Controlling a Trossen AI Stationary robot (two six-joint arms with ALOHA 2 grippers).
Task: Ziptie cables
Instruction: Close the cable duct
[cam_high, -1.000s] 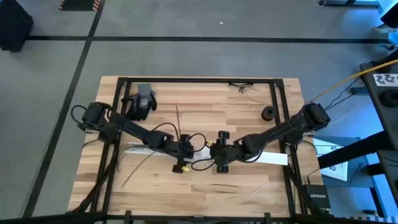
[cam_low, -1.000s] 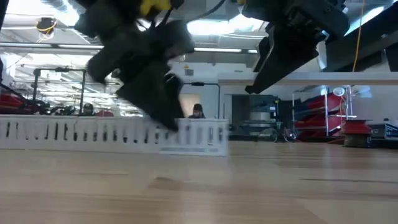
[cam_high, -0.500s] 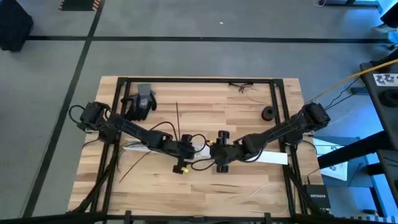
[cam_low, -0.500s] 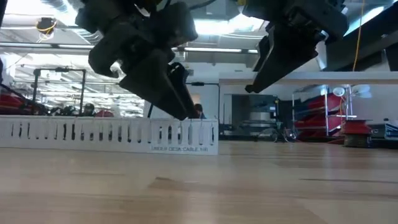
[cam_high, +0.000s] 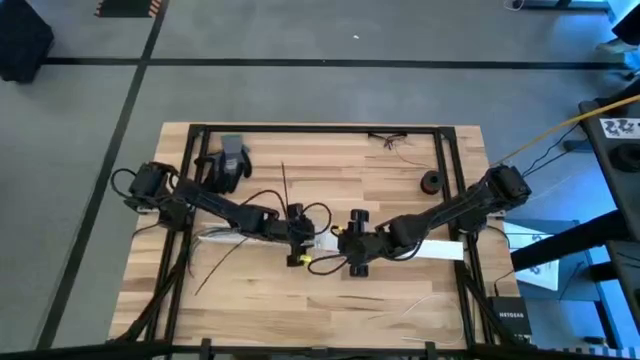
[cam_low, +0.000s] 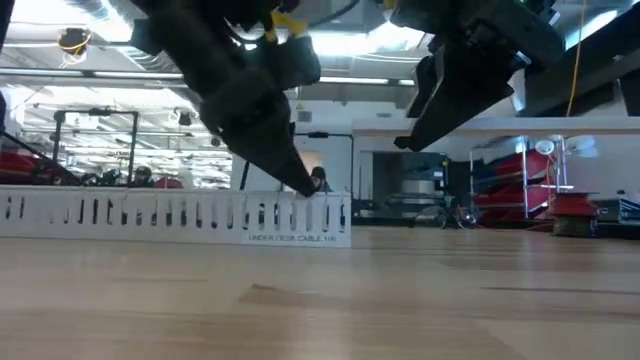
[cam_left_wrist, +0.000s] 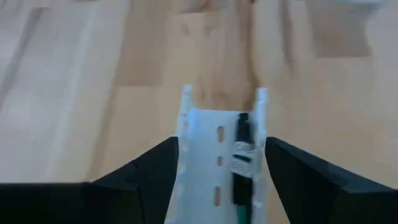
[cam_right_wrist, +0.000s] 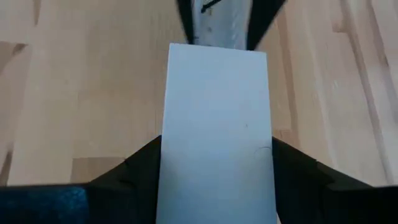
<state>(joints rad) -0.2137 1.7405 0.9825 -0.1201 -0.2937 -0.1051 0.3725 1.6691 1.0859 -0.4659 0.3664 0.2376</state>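
A long white perforated channel (cam_high: 255, 238) lies on the table left of the middle. My left gripper (cam_high: 303, 248) is shut on its right end (cam_low: 335, 215). A dark cable with a green end (cam_left_wrist: 241, 163) lies inside the channel, between the fingers. My right gripper (cam_high: 343, 248) faces the left one from the right and is shut on a flat white cover strip (cam_right_wrist: 216, 124). That strip runs back under the right arm (cam_high: 435, 252). In the low view the right gripper (cam_low: 410, 135) stands well above the tabletop. My left gripper pinches the channel's two side walls (cam_left_wrist: 184, 134) between its two fingers, close to the channel's right end. The fingers slant down from above and the left (cam_low: 290, 165). The channel's bottom rests on the table. My right gripper pinches the flat cover strip by its two long edges (cam_right_wrist: 166, 155), one finger on each. The fingers lie along the strip. Its free end (cam_right_wrist: 217, 53) reaches toward the channel. Whether any of the strip rests on the table, I cannot tell.
A dark glove (cam_high: 228, 165) lies at the far left and a small black ring (cam_high: 431, 182) at the far right. Thin loose wires lie near the far edge (cam_high: 392, 142) and at the near left (cam_high: 215, 268). A black frame (cam_high: 320, 130) borders the table.
My left gripper has moved a little toward the table's right and far edge. It has tipped its fingers steeply down onto the channel's right end. The channel has slid slightly toward the table's left.
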